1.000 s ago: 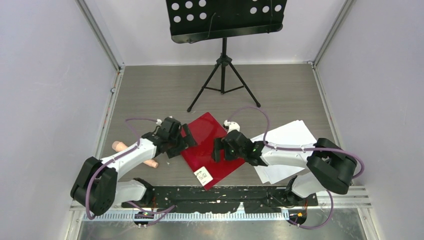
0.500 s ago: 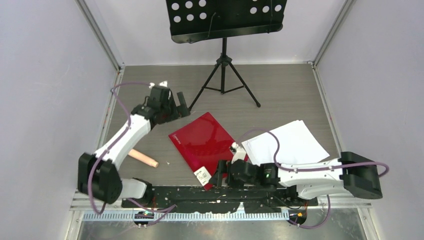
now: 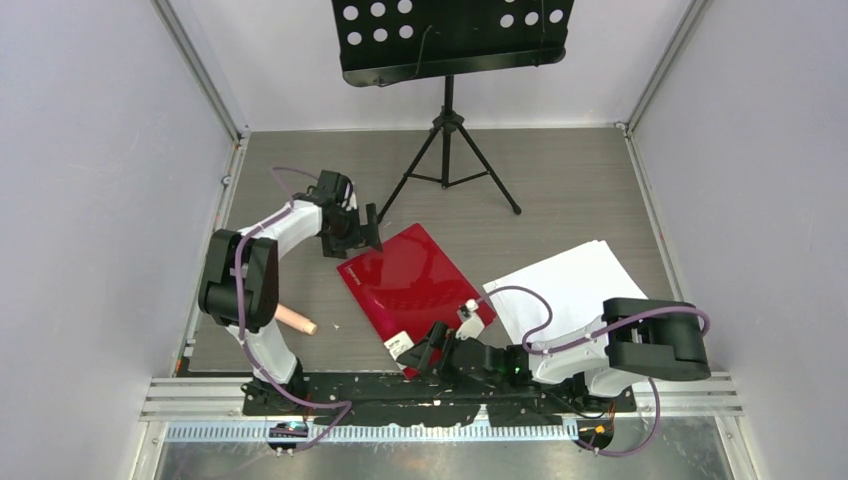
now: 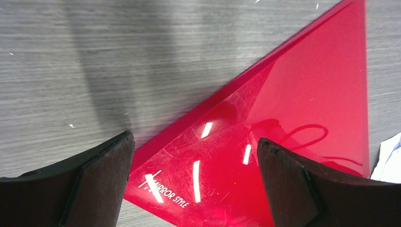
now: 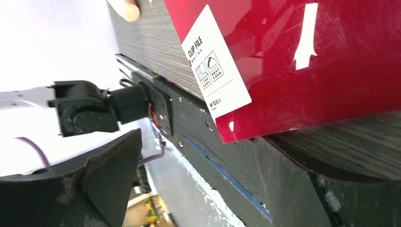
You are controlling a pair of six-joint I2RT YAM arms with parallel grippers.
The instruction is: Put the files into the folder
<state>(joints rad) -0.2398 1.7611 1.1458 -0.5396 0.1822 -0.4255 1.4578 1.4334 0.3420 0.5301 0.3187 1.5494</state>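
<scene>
Quick take: the folder (image 3: 410, 285) lies shut and flat in the middle of the surface (image 3: 560, 190), skewed like a diamond. The files (image 3: 575, 285) sit just to its right, and I can't tell if they touch.

Count: one folder, one stack of files (sheets too thin to count), and one white label (image 5: 217, 61) by the folder's near corner.

The cover is glossy and thin, so I'd guess it's light, a bit springy and slippery, and hard to pinch where it lies flat. The best spot looks like the near corner, which pokes past the wood over the black base plate (image 5: 236, 161).

The right end effector (image 3: 425, 352) is low right there, wide open and holding nothing. The left end effector (image 3: 362, 232) is wide open too, over the folder's far-left corner.

The files will probably be floppy and fan out, so take them by an edge and keep the stack together.
</scene>
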